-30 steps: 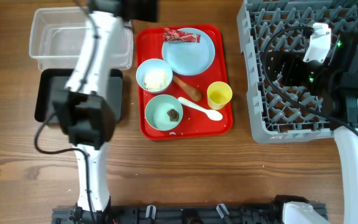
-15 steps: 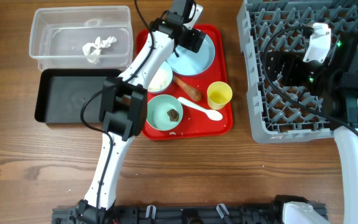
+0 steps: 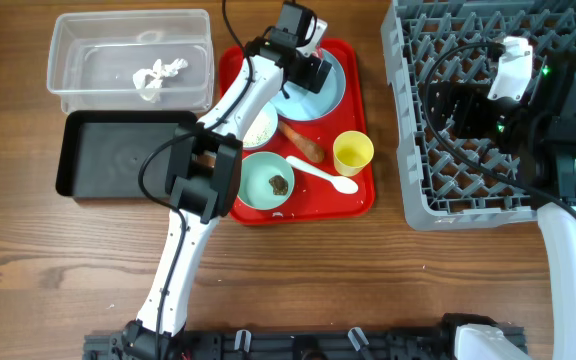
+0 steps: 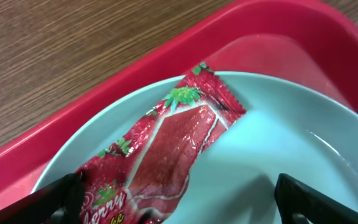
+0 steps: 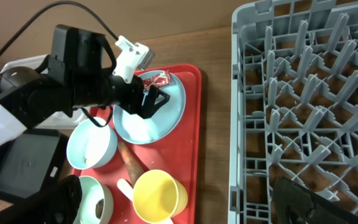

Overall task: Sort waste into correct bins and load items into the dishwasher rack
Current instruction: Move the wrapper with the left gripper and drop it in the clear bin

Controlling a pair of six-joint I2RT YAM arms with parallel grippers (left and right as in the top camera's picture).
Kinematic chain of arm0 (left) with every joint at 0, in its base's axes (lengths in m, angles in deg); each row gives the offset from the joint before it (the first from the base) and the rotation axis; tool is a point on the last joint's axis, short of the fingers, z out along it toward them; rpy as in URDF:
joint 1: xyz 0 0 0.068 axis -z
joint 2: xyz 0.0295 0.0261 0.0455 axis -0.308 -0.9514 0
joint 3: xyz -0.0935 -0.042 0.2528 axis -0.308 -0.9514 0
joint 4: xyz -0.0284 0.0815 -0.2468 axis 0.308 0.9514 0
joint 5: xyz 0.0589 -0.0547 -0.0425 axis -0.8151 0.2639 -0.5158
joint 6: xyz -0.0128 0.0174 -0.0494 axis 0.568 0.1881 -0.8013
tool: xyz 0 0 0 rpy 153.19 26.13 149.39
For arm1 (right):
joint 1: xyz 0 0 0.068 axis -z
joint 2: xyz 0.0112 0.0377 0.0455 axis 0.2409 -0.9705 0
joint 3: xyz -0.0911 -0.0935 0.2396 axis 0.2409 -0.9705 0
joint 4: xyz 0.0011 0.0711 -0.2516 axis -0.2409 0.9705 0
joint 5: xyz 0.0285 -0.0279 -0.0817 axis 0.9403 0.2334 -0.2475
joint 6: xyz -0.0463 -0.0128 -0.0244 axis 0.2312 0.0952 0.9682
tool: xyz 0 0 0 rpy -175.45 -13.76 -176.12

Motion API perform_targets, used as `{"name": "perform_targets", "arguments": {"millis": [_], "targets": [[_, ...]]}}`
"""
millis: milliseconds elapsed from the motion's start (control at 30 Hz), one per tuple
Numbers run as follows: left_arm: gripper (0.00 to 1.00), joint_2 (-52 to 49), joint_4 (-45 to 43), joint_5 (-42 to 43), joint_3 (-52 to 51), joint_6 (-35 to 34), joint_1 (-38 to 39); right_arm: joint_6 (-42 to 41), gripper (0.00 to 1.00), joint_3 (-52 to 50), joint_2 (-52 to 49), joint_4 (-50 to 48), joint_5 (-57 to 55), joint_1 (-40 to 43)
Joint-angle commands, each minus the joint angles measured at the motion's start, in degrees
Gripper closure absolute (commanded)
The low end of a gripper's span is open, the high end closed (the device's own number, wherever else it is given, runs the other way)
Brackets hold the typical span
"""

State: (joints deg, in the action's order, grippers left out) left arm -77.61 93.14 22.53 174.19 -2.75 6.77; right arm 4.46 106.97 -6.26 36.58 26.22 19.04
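The grey dishwasher rack (image 3: 413,190) fills my right side. The right gripper (image 5: 185,202) hangs over its left edge, fingers spread wide with nothing between them. Left of the rack lies the flat red tray (image 3: 360,100). Further left is the clear tub (image 3: 98,40) with crumpled tissue (image 3: 156,76) in it, and just in front of the tub is the black tray (image 3: 108,160).

At the far end of the red tray sits the light blue plate (image 4: 278,149). The red-and-white wrapper (image 4: 166,149) lies on the plate's rim, beside the tray's wall. It carries green leaf prints and white script of which I can read only "erry" (the frame edge cuts off the rest).

The left gripper (image 4: 182,199) is low over the plate with its jaws apart, one finger on either side of the wrapper's near end. I cannot tell whether either finger touches it.
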Motion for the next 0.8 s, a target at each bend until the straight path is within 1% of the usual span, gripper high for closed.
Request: {"name": "perform_targets", "arguments": {"millis": [0,67,100,167,200,233,267,333,400,433,533,600,633,700,767], "targets": [[0.07,-1.4,1.0,0.3,0.2,0.9,0.4,-0.9,0.00,1.0,-0.5,0.0,-0.6,-0.4],[0.23,-1.4,2.1,0.3,0.2,0.9,0.5,-0.9,0.00,1.0,-0.5,0.1,-0.6,-0.4],[0.37,-1.4,2.9,0.3,0.2,0.9,0.5,-0.9,0.00,1.0,-0.5,0.1,-0.6,-0.4],[0.56,-1.4,3.7,0.3,0.2,0.9,0.5,-0.9,0.00,1.0,-0.5,0.1,-0.6,-0.4],[0.68,-1.4,4.0,0.3,0.2,0.9,0.5,-0.9,0.00,1.0,-0.5,0.2,-0.6,-0.4],[0.83,-1.4,4.3,0.3,0.2,0.9,0.5,-0.9,0.00,1.0,-0.5,0.2,-0.6,-0.4],[0.96,-1.4,4.4,0.3,0.2,0.8,0.5,-0.9,0.00,1.0,-0.5,0.2,-0.6,-0.4],[0.96,-1.0,4.6,0.3,0.3,-0.5,0.5,-0.9,0.01,1.0,-0.5,0.2,-0.6,-0.4],[0.96,0.5,5.0,0.3,0.3,-4.0,0.4,-0.9,0.00,1.0,-0.5,0.3,-0.6,-0.4],[0.96,2.4,5.4,0.3,0.3,-6.9,0.1,-0.9,0.00,1.0,-0.5,0.3,-0.6,-0.4],[0.96,9.5,7.4,0.3,0.3,-12.1,-0.9,-0.9,0.00,1.0,-0.5,0.3,-0.6,-0.4],[0.96,13.9,9.6,0.3,0.3,-13.8,-1.8,-0.9,0.00,1.0,-0.5,0.3,-0.6,-0.4],[0.96,17.9,12.0,0.0,0.3,-14.9,-3.0,-0.9,0.00,1.0,-0.5,0.3,-0.6,-0.4],[0.96,21.7,14.7,-0.5,0.3,-15.0,-5.1,-0.9,0.00,1.0,-0.5,0.2,-0.6,-0.4],[0.96,23.7,17.5,-4.5,0.3,-15.1,-7.9,-0.8,0.00,1.0,-0.5,-0.1,-0.6,-0.4]]}}
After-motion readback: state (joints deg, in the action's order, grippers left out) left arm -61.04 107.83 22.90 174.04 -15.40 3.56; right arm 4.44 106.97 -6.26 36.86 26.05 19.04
